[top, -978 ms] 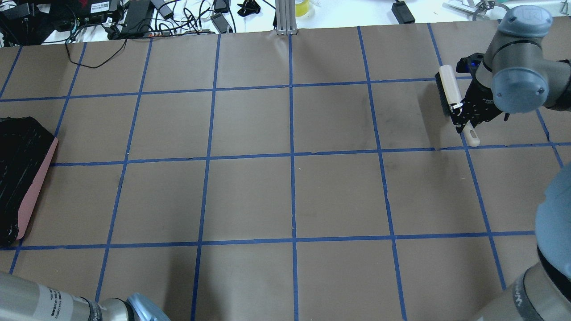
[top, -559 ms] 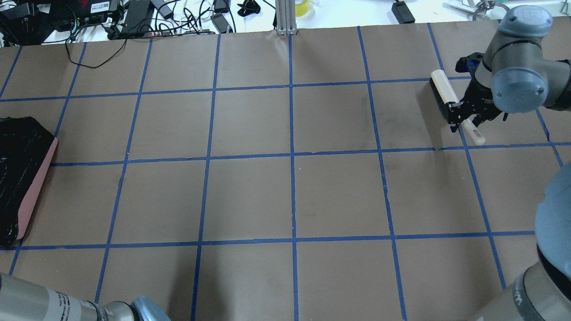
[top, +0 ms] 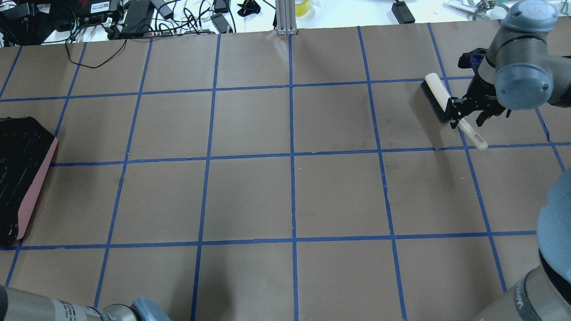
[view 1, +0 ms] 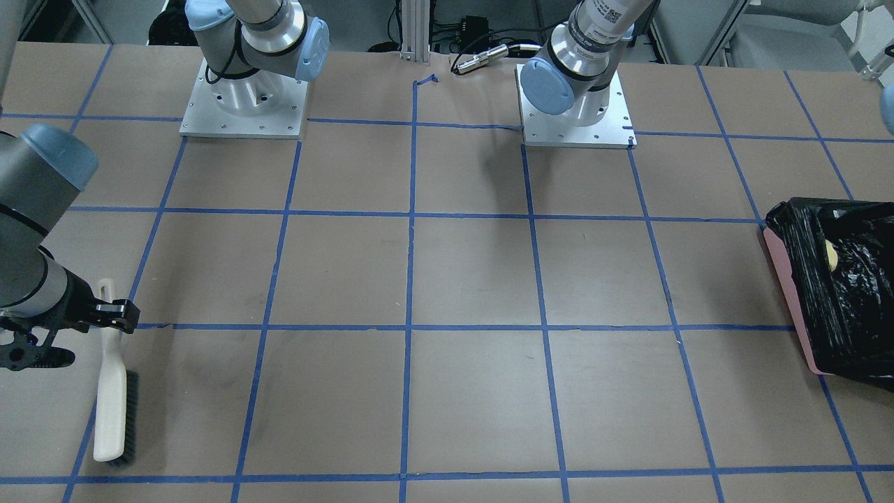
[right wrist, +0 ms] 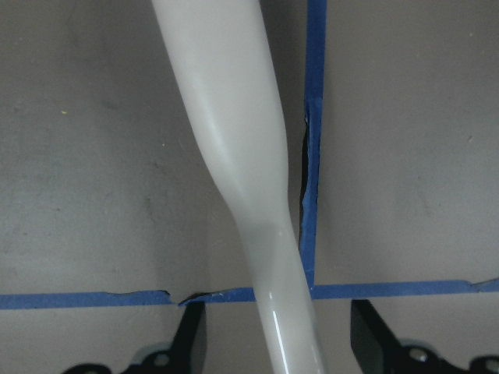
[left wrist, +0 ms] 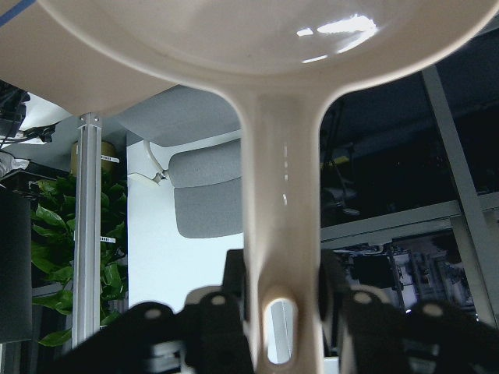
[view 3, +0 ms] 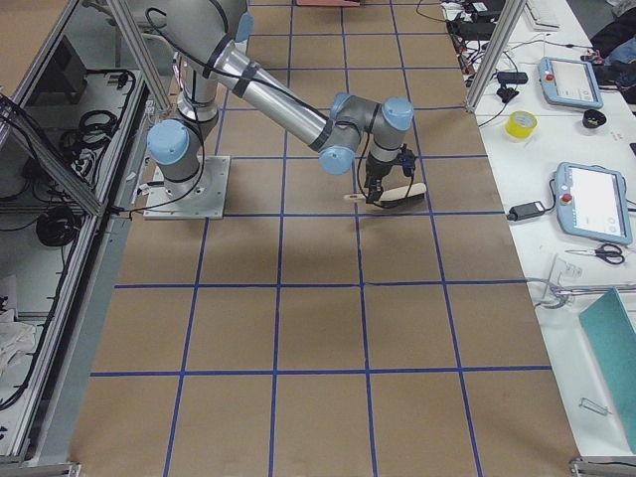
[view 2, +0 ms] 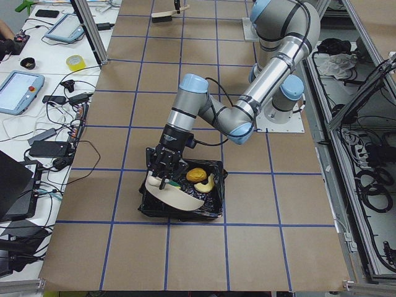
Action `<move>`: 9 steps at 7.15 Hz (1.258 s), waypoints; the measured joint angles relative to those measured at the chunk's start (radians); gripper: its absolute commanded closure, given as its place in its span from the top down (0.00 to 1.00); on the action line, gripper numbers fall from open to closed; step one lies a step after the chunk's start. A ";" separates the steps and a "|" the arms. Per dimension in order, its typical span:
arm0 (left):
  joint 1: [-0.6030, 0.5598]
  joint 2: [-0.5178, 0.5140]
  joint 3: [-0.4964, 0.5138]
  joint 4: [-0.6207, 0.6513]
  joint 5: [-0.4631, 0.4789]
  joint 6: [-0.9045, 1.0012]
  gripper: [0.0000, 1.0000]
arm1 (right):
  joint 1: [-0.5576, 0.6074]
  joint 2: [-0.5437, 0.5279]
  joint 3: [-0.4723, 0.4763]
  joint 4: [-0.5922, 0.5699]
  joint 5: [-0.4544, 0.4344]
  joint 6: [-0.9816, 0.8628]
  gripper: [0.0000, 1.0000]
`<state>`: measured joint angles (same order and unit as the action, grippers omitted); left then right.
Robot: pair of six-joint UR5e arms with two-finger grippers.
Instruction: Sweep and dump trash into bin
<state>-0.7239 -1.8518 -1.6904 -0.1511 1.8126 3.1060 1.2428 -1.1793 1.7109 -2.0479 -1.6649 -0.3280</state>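
Note:
The bin [view 2: 213, 207], pink-sided [top: 35, 187] with a black bag, holds the trash: the yellow-orange potato toy [view 2: 196, 175], the croissant toy [view 2: 208, 184] and a bit of green sponge [view 2: 177, 183]. My left gripper [view 2: 162, 179] is shut on the handle of the beige dustpan [view 2: 176, 197] and holds it tilted over the bin; the handle shows between the fingers in the left wrist view [left wrist: 282, 312]. My right gripper [top: 466, 121] is open astride the handle of the beige brush [top: 439, 91], which lies on the table at the far right. Its fingers stand clear of the handle [right wrist: 226, 117].
The brown table [top: 290, 196] carries a grid of blue tape. Cables and electronics [top: 134, 18] line the far edge behind a metal post [top: 285, 18]. Both arm bases [view 1: 241, 105] stand at the robot's side. The bin also shows in the front view [view 1: 786, 279].
The brush has swung, its head moving left and its handle end right, and the right gripper has opened. The left arm at the bottom left has slid further out of view.

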 measured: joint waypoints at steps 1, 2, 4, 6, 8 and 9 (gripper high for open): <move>0.003 0.014 -0.032 0.061 -0.035 0.015 0.00 | 0.000 -0.033 -0.003 0.008 -0.003 -0.001 1.00; 0.004 0.027 -0.069 0.128 -0.058 0.029 0.00 | 0.000 -0.083 -0.006 0.035 -0.006 0.002 1.00; 0.004 0.056 -0.122 0.195 -0.070 0.055 0.00 | 0.007 -0.171 -0.083 0.139 0.000 0.040 1.00; -0.002 0.073 -0.109 0.114 -0.071 0.055 0.00 | 0.051 -0.190 -0.217 0.302 0.032 0.166 1.00; -0.029 0.071 0.036 -0.253 -0.073 -0.020 0.00 | 0.165 -0.198 -0.264 0.358 0.048 0.245 1.00; -0.052 0.066 0.111 -0.431 -0.066 -0.075 0.00 | 0.204 -0.209 -0.264 0.370 0.053 0.257 1.00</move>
<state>-0.7759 -1.7861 -1.5794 -0.5821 1.7463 3.0315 1.4465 -1.3881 1.4465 -1.6782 -1.6122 -0.0706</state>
